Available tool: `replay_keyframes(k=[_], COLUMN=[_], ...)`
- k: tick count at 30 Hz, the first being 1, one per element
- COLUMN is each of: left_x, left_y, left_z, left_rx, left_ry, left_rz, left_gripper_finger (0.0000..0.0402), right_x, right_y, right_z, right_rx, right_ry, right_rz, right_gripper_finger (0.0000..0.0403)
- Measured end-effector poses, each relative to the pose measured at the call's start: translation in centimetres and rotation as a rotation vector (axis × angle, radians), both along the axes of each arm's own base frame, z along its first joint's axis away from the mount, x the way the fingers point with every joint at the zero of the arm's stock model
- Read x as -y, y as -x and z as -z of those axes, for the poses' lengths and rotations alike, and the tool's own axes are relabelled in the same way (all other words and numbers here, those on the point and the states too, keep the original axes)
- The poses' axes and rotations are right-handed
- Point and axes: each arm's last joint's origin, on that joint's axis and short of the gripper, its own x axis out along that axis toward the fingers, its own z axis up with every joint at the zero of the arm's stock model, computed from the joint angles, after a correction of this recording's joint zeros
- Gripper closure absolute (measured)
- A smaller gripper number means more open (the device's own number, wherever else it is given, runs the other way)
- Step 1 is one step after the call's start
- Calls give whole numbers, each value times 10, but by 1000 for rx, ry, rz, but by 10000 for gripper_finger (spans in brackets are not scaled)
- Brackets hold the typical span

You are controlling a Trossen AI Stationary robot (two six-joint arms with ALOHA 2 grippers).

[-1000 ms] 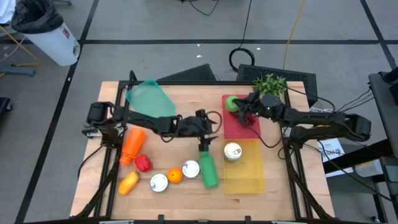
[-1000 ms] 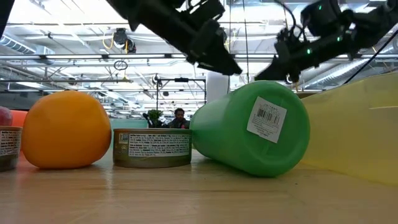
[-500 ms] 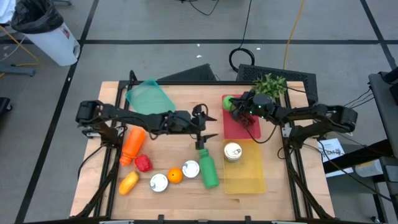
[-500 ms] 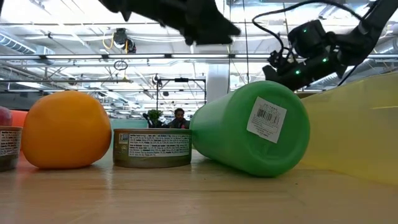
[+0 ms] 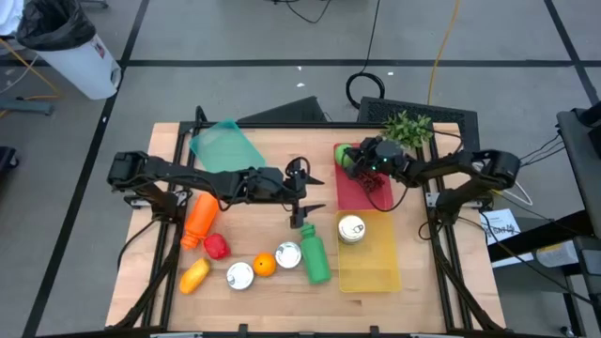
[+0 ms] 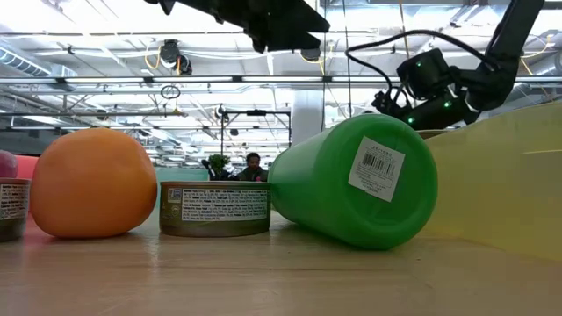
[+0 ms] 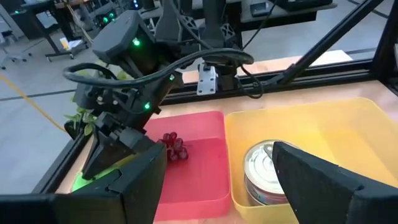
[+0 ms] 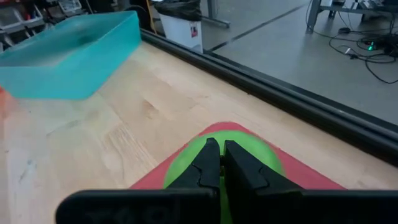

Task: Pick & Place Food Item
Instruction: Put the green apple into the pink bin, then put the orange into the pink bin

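A round green fruit (image 5: 345, 154) sits in the far left corner of the red tray (image 5: 366, 195). My right gripper (image 5: 355, 161) is shut, its fingertips (image 8: 216, 163) right over the fruit (image 8: 186, 162). Dark grapes (image 7: 173, 144) lie in the same tray. A tin can (image 5: 351, 228) stands in the yellow tray (image 5: 371, 268). My left gripper (image 5: 308, 191) hangs open above bare table at the centre, past the cap end of a green bottle (image 5: 315, 258) that lies on its side. My right gripper comes at the green fruit slanting down from the table's right, its shut fingertips at the fruit's top (image 8: 231, 138). Whether they touch it, I cannot tell.
Near the front edge lie an orange (image 5: 264, 265), two tin cans (image 5: 240, 275) (image 5: 287, 253), a yellow item (image 5: 194, 274), a red item (image 5: 216, 246) and an orange bottle (image 5: 199, 218). A teal bin (image 5: 225, 145) sits far left, a green plant (image 5: 408, 127) far right.
My left gripper has risen from just above the green bottle and drawn back a little toward the table's left. My right gripper has come down, ending over the green fruit. The fruit has shifted a little to the left; the bottle has stayed where it was.
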Motion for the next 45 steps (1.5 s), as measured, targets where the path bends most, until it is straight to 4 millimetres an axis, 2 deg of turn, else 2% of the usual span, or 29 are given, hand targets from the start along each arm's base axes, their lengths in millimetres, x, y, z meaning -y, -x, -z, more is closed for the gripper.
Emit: replay_keyframes(k=[8, 19, 29, 33, 39, 45], left_x=[0, 0, -1, -1, -1, -3], left_y=[0, 0, 0, 0, 2, 35], left_z=[1, 1, 1, 1, 0, -25], left_rx=[-4, -3, -4, -9, -15, -93], left_ry=[4, 16, 17, 16, 45, 49], left_rz=[-1, -5, -7, -8, -17, -32], left_gripper_finger=[105, 105, 105, 105, 105, 105], right_x=[1, 2, 2, 1, -10, -41], right_y=[-2, -2, -2, 0, 9, 34], right_z=[5, 3, 1, -10, -38, -69], right_rx=[4, -2, 14, 53, 78, 54], right_ry=[-5, 32, 40, 62, 118, 96], right_rz=[7, 20, 17, 17, -10, -171], right_gripper_finger=[402, 363, 289, 260, 237, 236])
